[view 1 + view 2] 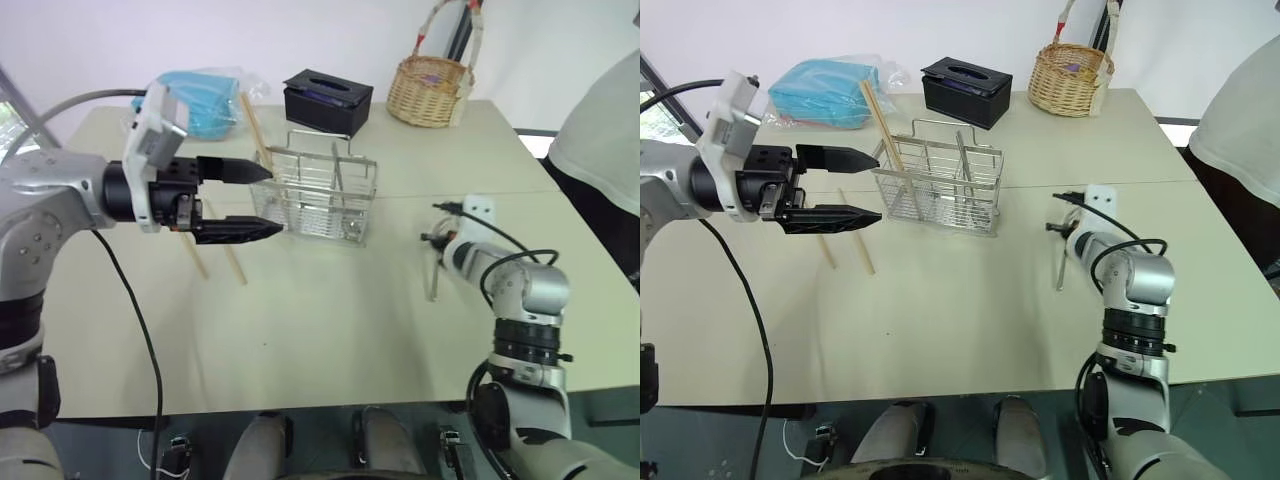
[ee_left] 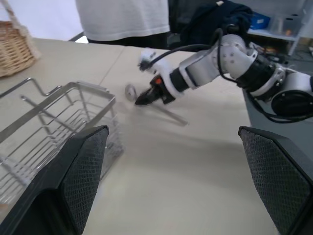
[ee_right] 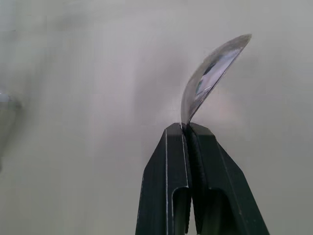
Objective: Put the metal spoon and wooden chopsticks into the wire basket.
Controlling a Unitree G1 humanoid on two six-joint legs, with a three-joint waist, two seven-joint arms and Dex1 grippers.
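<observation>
Left gripper (image 1: 262, 200) hangs above the counter (image 1: 330, 320) at the 9 o'clock side of the wire basket (image 1: 318, 196), jaws spread wide, nothing between them. Probably parked there, ready for the sticks below.

Two wooden chopsticks (image 1: 855, 244) lie flat on the counter just under that gripper, roughly parallel, tips toward 11 o'clock. A third chopstick (image 1: 254, 128) already stands slanted in the basket's 9 o'clock end, leaning out over the rim toward 11 o'clock; too long to sit inside.

Wire basket sits mid-counter, upright, open top facing up, so tall things can drop in from above.

Right gripper (image 3: 188, 128), well apart at the basket's 3 o'clock, is closed tight on the metal spoon (image 3: 210, 78). Grip lands near the neck, just below the bowl; the handle trails back toward 6 o'clock with its end low near the counter. Spoon has yet to reach the basket.
</observation>
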